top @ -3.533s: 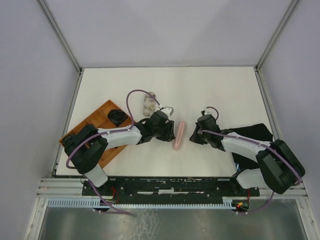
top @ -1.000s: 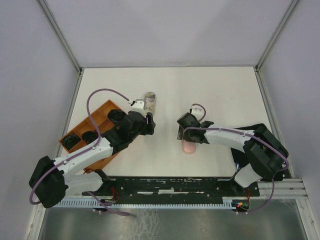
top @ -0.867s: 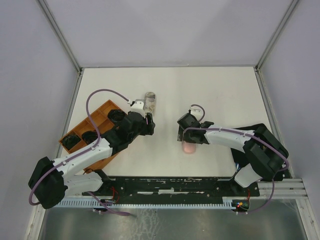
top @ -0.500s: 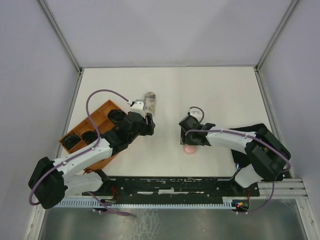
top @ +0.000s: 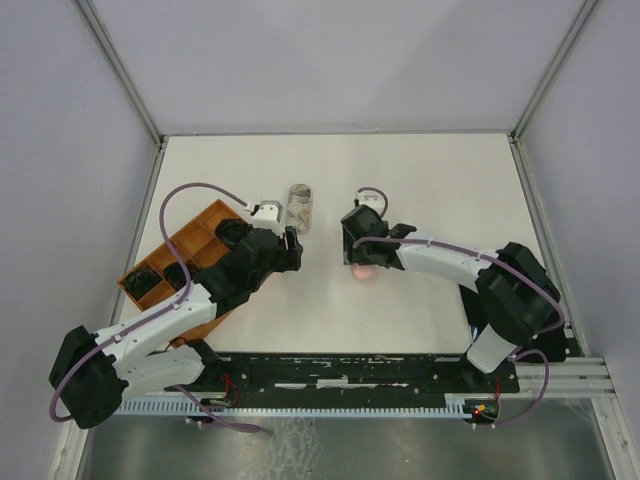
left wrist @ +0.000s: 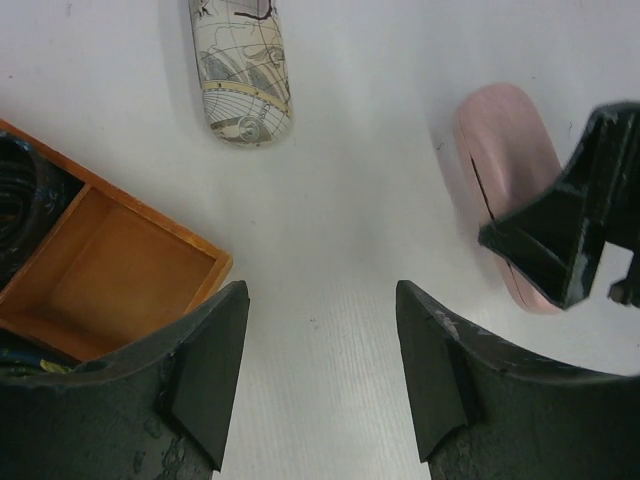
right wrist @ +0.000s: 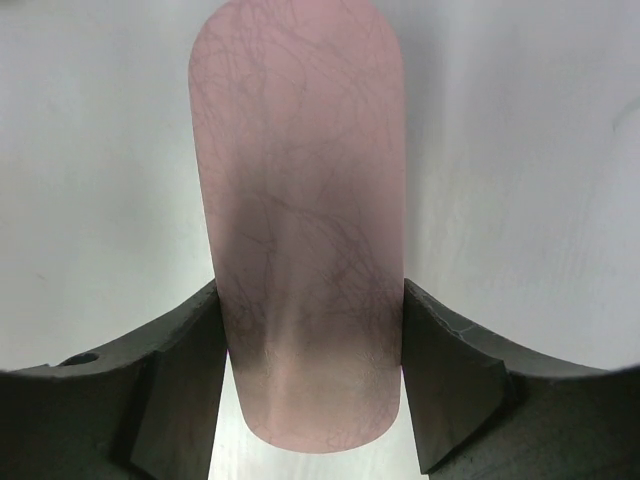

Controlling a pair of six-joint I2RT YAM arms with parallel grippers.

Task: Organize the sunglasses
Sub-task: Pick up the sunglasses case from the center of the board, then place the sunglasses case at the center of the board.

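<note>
While outstretched, right gripper (right wrist: 310, 300) around case (right wrist: 298, 140)

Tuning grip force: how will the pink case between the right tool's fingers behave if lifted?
The pink case looks like a hard shell, so it is probably stiff. Its rounded, smooth sides, where the right tool pinches it, may slip or pivot. The seam in the left wrist view suggests it is hollow and likely light.
</note>
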